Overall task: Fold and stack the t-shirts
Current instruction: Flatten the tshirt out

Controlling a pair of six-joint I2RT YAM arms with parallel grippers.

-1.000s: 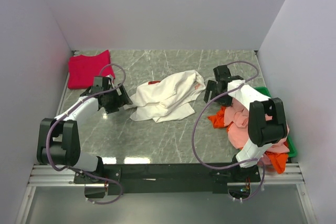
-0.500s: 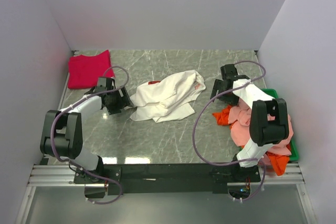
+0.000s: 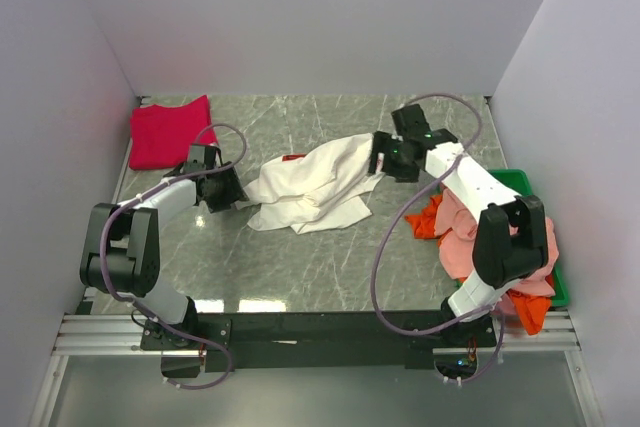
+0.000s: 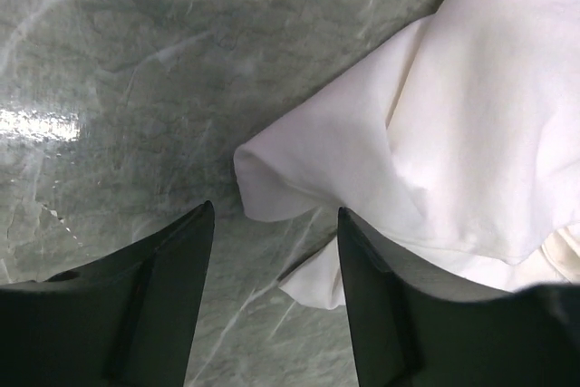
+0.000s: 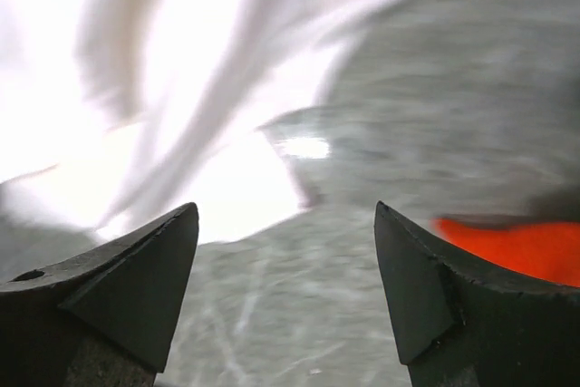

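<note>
A crumpled white t-shirt (image 3: pixel 312 185) with a red logo lies in the middle of the marble table; it also shows in the left wrist view (image 4: pixel 435 124) and, blurred, in the right wrist view (image 5: pixel 181 97). My left gripper (image 3: pixel 238 190) is open and empty at the shirt's left edge, with a cloth corner (image 4: pixel 322 283) between its fingers. My right gripper (image 3: pixel 380 160) is open and empty at the shirt's right end. A folded crimson t-shirt (image 3: pixel 170 132) lies at the far left. Salmon-pink (image 3: pixel 462 237) and orange (image 3: pixel 425 222) t-shirts are heaped at the right.
A green plastic bin (image 3: pixel 520 179) stands at the right edge under the heap of shirts. White walls close in the table at the back and on both sides. An orange cloth edge (image 5: pixel 517 246) shows at the right of the right wrist view.
My right gripper has swung left from beside the heap to the white shirt's right end. My left gripper has edged slightly closer to the shirt's left edge.
</note>
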